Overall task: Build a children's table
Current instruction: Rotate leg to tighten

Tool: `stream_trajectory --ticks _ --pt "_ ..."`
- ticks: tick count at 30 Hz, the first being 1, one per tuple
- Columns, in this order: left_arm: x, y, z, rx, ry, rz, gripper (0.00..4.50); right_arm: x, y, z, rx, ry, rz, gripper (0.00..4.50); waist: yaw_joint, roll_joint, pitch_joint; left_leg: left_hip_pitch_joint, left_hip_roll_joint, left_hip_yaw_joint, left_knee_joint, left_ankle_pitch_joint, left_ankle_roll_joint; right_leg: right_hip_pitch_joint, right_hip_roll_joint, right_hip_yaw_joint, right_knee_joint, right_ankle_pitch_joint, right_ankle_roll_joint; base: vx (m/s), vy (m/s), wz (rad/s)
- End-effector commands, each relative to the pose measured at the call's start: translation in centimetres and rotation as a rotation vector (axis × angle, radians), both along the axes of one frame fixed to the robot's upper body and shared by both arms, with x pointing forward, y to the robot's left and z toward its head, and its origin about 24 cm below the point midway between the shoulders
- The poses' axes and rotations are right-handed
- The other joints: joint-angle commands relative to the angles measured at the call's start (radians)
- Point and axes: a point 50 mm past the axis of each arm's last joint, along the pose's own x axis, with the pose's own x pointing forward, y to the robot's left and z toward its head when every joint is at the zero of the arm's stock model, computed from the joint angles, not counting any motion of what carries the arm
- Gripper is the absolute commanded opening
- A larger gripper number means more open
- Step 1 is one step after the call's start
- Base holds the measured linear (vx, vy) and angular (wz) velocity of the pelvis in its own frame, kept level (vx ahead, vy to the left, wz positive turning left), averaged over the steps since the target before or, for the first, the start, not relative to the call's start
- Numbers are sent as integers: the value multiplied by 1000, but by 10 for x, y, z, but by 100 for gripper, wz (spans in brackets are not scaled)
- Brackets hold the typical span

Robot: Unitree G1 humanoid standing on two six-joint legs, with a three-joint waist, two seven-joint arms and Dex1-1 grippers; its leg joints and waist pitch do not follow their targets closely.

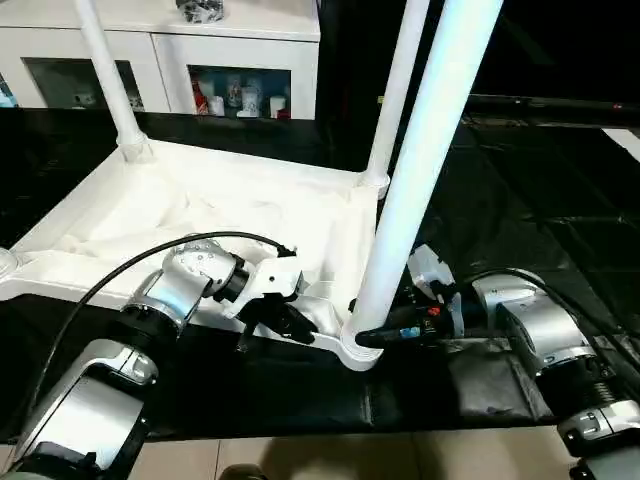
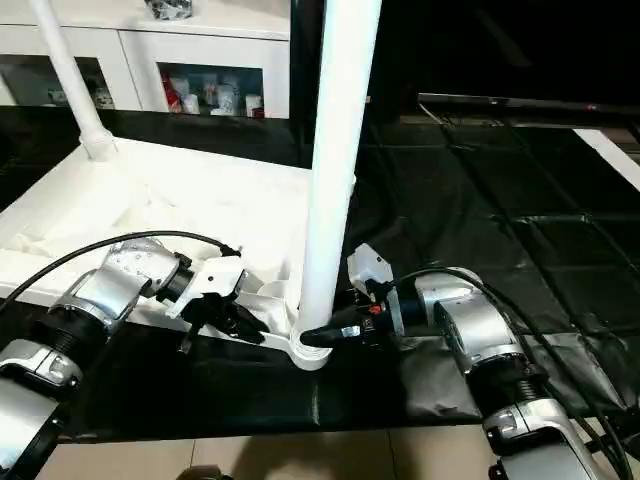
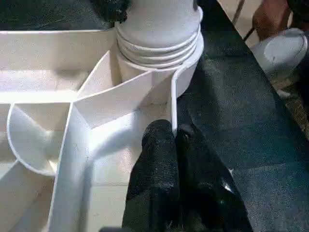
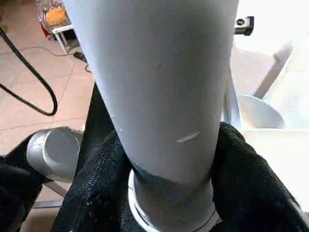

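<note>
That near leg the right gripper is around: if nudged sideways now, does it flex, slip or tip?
Probably stiff: the near leg is a thick smooth tube, standing straight. Its glossy white surface looks slippery, so the right gripper may slide around it rather than bite. Tipping seems unlikely, since its ringed base sits in the corner socket of the tabletop, whose edge the left gripper pinches.

Your children's table top (image 1: 200, 215) lies upside down on the black mat, ribbed underside facing up, white plastic, rounded corner lobes. You've got three tapered round legs standing upright in corner sockets: near leg (image 1: 420, 170) at the front corner closest to you, far-left leg (image 1: 108, 75), far-right leg (image 1: 398, 90). Near leg's threaded base (image 3: 159, 41) sits in its socket.
</note>
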Motion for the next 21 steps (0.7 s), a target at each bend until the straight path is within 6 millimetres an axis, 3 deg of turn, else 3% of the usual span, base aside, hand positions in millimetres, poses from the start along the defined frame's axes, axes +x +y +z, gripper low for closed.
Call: stream_trajectory --ticks 1,4,6,7,8,9,10,13,14,18,19,20,21 --pt "9 -11 4 -24 -52 100 0 1 14 1 75 36 -48 204 -8 11 -73 6 37 -4 -69 -183 23 57 -79 63 -71 -295 -145 0 0 0" --pt "17 -20 5 -65 -64 226 0 10 26 -2 77 15 -202 204 -15 11 -69 9 29 -6 -72 -220 -2 55 -81 58 -84 -384 -119 0 0 0" --pt "24 -31 7 -98 -63 328 0 22 38 -7 54 12 -364 203 -29 8 -66 8 23 -8 -71 -226 -15 54 -83 55 -95 -476 -80 0 0 0" --pt "25 -31 8 -99 -63 332 0 23 39 -7 52 12 -372 203 -40 8 -66 2 20 -12 -73 -227 -17 59 -84 50 -100 -507 -65 0 0 0" --pt "30 -39 9 -111 -65 406 0 31 47 -11 18 21 -483 202 -40 8 -66 2 20 -12 -73 -227 -17 59 -84 50 -100 -507 -65 0 0 0" --pt "31 -41 9 -114 -65 424 0 33 49 -11 7 24 -508 202 -54 8 -68 -5 20 -13 -73 -211 -26 60 -79 51 -92 -489 -60 0 0 0" --pt "36 -49 10 -120 -67 493 0 39 56 -13 -27 46 -596 202 -66 9 -69 -3 18 -15 -73 -205 -25 61 -80 50 -94 -465 -65 0 0 0" --pt "43 -60 13 -146 -87 606 0 50 71 -11 -46 57 -700 200 -81 13 -72 -1 16 -9 -67 -186 -7 55 -77 55 -90 -396 -103 0 0 0" --pt "45 -63 14 -150 -96 637 0 53 75 -9 -52 55 -725 200 -81 13 -72 -1 16 -9 -67 -186 -7 55 -77 55 -90 -396 -103 0 0 0" --pt "48 -69 16 -155 -111 685 0 59 86 -4 -44 5 -749 200 -81 11 -79 -5 19 -7 -65 -119 19 64 -74 60 -67 -220 -157 0 0 0" --pt "48 -69 16 -153 -113 684 0 60 87 -3 -40 -7 -748 233 -82 12 -78 -5 19 -6 -65 -116 23 65 -74 60 -67 -205 -162 0 0 0" --pt "48 -69 16 -153 -113 684 0 60 87 -3 -40 -7 -748 233 -81 12 -78 -5 19 -5 -64 -114 27 65 -75 61 -66 -193 -166 0 0 0" --pt "48 -68 16 -147 -117 671 0 59 88 -2 -24 -4 -729 266 -81 7 -78 -4 19 -5 -65 -108 38 67 -74 62 -62 -168 -179 0 0 0"
